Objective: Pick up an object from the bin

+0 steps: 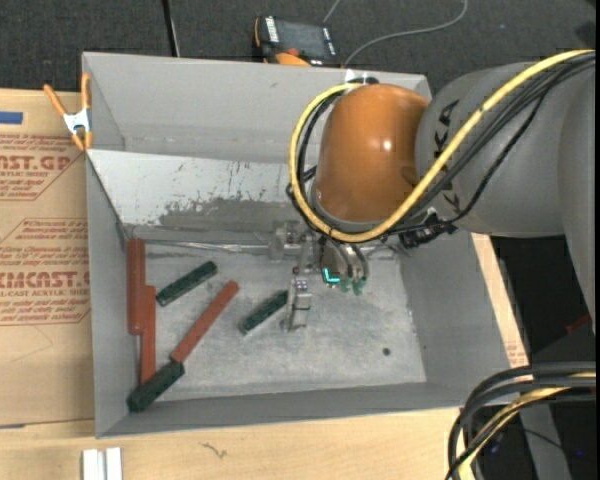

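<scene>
My gripper (300,308) hangs low over the middle of the bin floor, under the arm's orange dome. Its metal tip is right beside the right end of a short dark green bar (264,313) that lies slanted on the floor. I cannot tell whether it touches the bar. An orange-red stick (208,318) lies slanted just left of that bar. Nothing shows in the gripper.
A second dark green bar (186,282) lies further left. A long red stick (138,303) runs along the left wall, and a dark green piece (156,386) lies at the front left corner. The arm covers the bin's right back part.
</scene>
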`<state>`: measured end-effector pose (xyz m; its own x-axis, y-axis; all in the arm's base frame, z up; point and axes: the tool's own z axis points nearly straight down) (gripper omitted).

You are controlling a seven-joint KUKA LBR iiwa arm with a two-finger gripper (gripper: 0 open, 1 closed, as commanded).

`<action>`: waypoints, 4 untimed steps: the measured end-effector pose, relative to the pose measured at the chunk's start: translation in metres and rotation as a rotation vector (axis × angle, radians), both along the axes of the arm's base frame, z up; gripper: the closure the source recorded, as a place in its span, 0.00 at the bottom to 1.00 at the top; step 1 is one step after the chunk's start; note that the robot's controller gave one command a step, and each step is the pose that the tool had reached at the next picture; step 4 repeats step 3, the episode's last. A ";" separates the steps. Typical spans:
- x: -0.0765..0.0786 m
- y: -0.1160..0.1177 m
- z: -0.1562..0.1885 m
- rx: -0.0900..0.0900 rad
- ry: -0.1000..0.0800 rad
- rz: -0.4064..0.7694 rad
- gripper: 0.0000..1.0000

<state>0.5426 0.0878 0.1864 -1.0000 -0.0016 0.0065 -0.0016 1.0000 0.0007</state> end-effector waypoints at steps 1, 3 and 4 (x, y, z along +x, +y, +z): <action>0.022 0.001 -0.122 -0.001 -0.002 0.064 0.00; 0.008 0.010 0.025 0.002 -0.016 0.055 1.00; 0.008 0.010 0.025 0.002 -0.016 0.055 1.00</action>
